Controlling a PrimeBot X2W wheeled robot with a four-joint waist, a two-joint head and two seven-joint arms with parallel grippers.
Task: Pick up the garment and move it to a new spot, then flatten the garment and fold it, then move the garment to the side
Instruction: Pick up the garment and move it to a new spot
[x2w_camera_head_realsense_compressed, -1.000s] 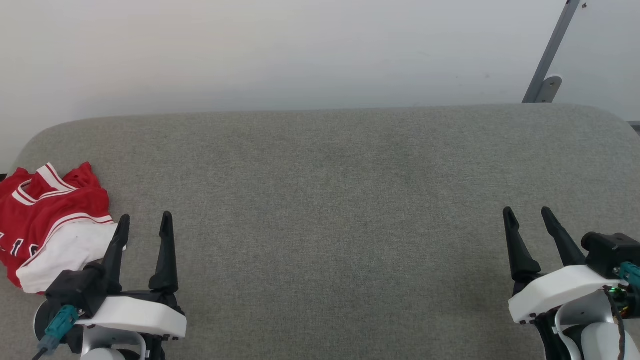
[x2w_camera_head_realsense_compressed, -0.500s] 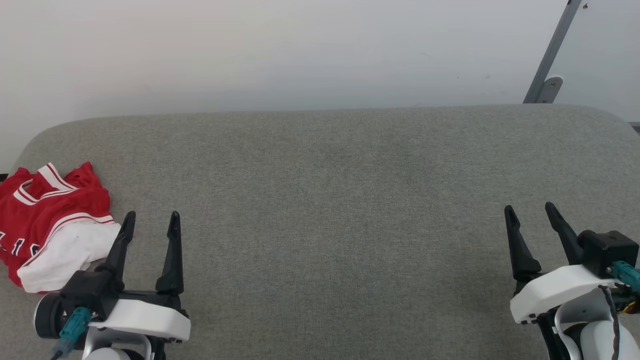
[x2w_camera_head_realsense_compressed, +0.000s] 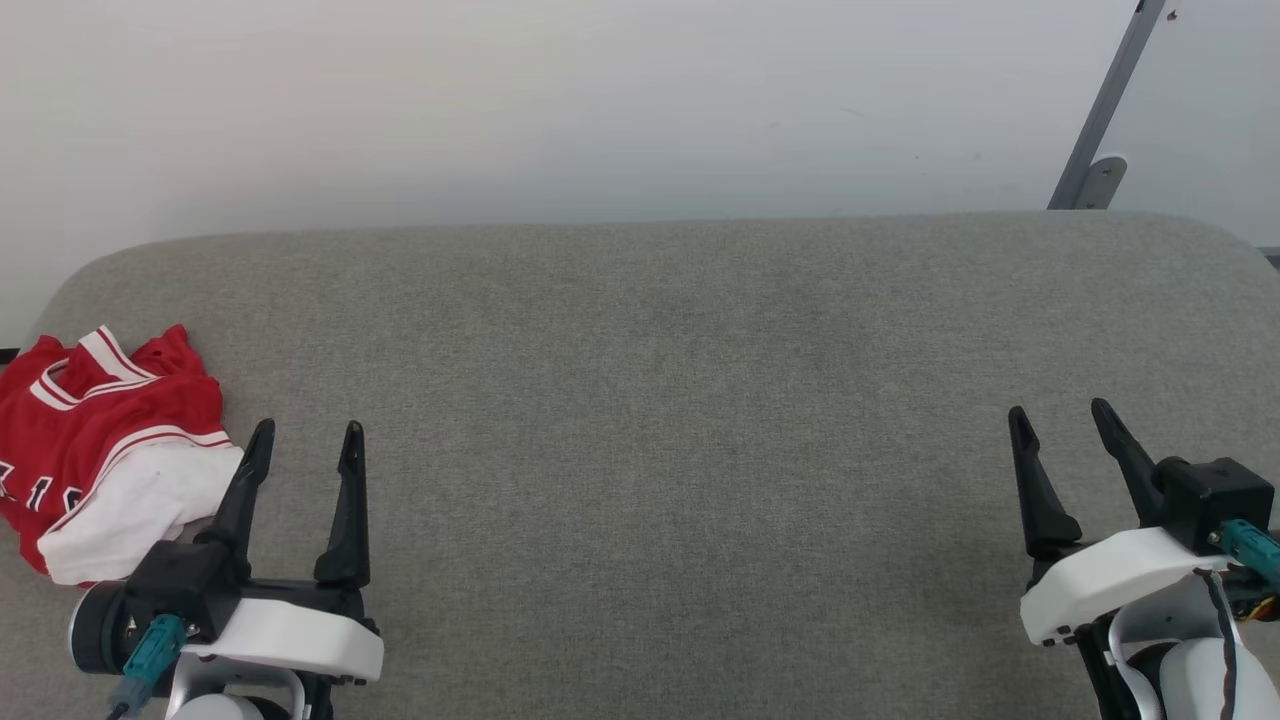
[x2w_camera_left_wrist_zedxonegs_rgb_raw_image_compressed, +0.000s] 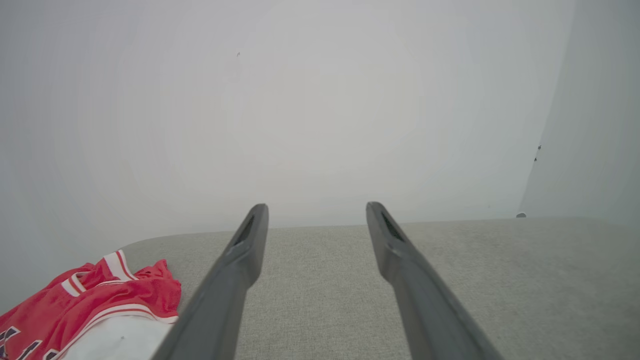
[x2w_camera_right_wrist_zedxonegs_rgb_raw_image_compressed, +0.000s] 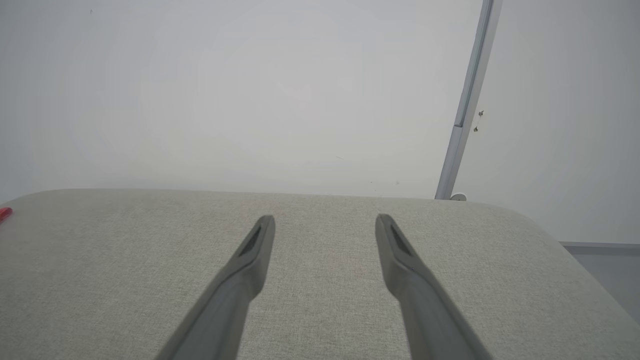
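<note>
Garment (x2w_camera_head_realsense_compressed: 110, 440) is crumpled at the left edge of the padded surface (x2w_camera_head_realsense_compressed: 650, 400) — soft, light, limp, likely best pinched at a raised red fold. Left gripper (x2w_camera_head_realsense_compressed: 308, 428) and right gripper (x2w_camera_head_realsense_compressed: 1057, 410) are seen spread wide, empty.

Left hand (x2w_camera_head_realsense_compressed: 308, 428) hovers low on the left, right hand (x2w_camera_head_realsense_compressed: 1058, 408) low on the right, both empty, dark fingers (x2w_camera_head_realsense_compressed: 346, 500) spread wide and pointing forward.

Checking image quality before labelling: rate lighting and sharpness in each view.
Head view: even, soft light, no glare; the red-and-white jersey shirt and grey fabric surface look sharp. Left wrist view: the left pincer blurs toward the bottom edge; corners slightly dim. Right wrist view: same softness on the right pincer, weave crisp.
</note>
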